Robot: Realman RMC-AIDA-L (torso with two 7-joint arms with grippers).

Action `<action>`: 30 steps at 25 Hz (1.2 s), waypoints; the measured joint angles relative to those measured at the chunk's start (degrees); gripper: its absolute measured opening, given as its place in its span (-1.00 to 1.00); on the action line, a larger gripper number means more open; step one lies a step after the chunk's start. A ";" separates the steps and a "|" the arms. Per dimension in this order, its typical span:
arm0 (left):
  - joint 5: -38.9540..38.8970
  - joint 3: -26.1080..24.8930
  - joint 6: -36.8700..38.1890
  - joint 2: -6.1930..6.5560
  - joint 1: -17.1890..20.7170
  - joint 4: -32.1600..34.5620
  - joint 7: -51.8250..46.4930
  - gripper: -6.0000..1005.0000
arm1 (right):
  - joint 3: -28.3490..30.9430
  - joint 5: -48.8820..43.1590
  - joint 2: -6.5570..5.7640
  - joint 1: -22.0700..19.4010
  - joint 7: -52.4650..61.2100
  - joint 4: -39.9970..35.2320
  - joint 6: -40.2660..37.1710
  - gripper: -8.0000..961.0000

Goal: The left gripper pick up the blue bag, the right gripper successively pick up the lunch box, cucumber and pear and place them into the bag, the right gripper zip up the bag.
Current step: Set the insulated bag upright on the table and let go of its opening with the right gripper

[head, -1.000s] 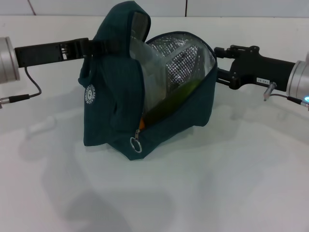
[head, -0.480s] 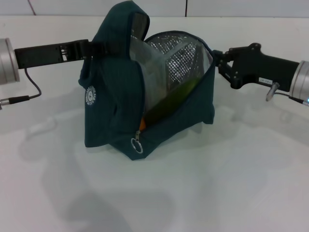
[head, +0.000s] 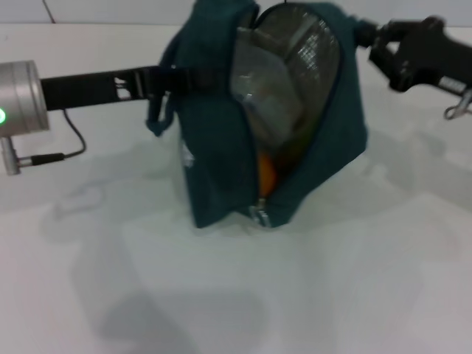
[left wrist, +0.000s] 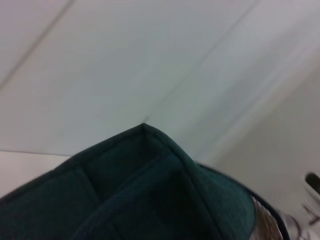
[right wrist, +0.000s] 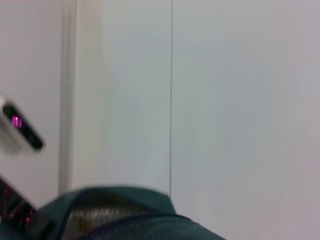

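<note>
Left end effector (head: pixel 168 77) reaches in from the blue bag's (head: pixel 214 162) left side and is clamped on the bag's fabric at the upper left of the bag; the fingers sit close together on the fabric. Right end effector (head: pixel 363 35) meets the bag's upper right rim, at the edge of the opening. Its fingers are closed on the rim.

Position of goods: the bag stands on the white bench (head: pixel 332 280), tilted, its mouth gaping toward the camera with the silver lining exposed. Inside the bag, the lunch box (head: pixel 259 81) occupies the upper part of the opening as a clear pale block. The pear (head: pixel 266 172) shows as an orange patch low in the opening, just above the bottom end of the zip. The cucumber cannot be made out.

Markings: a small white logo on the bag's left face is partly visible; no text can be read.

View comparison: the head view alone shows both arms and the contents. The left wrist view shows a peak of teal fabric (left wrist: pixel 150 185) against pale wall, with some lining and part of the other arm toward the right edge. The right wrist view shows the bag's upper rim (right wrist: pixel 125 200) with a strip of lining.
</note>
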 joint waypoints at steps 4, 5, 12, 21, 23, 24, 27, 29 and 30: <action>-5.61 6.63 -0.03 -0.23 1.54 0.04 0.50 -0.90 | 0.78 -0.07 -0.59 -2.79 3.47 -4.20 -2.08 -0.90; -6.74 8.09 -0.13 -0.27 1.89 -0.05 0.74 -0.90 | 0.79 -0.09 -0.73 -3.32 3.92 -4.65 -2.39 -0.90; -12.20 18.31 -5.08 -0.54 3.62 -1.41 2.38 -0.90 | 0.82 -0.46 -1.47 -5.45 4.55 -5.16 -2.77 -0.90; -17.04 25.72 -11.99 -0.58 0.63 -11.70 7.15 -0.90 | 0.90 -3.38 -2.06 -4.81 5.47 -2.73 -1.88 -0.90; -18.10 25.90 -12.08 -0.58 0.44 -12.68 7.54 -0.90 | 0.90 -4.98 -1.99 -3.93 5.94 -1.82 -1.56 -0.90; -18.43 25.92 -12.03 -0.58 0.51 -12.60 7.54 -0.90 | 0.89 -5.57 -1.92 -3.59 6.12 -1.46 -1.45 -0.90; -18.82 26.01 -11.84 -0.56 0.94 -11.79 7.36 -0.90 | 0.80 -6.84 -1.72 -3.02 6.24 -0.79 -1.40 -0.90; -18.89 26.11 -11.69 -0.59 1.16 -11.44 7.24 -0.90 | 0.77 -7.54 -1.51 -2.89 6.26 -0.74 -1.39 -0.90; -18.94 26.14 -11.60 -0.61 1.22 -11.36 7.22 -0.90 | 0.76 -7.78 -1.41 -2.80 6.26 -0.74 -1.38 -0.90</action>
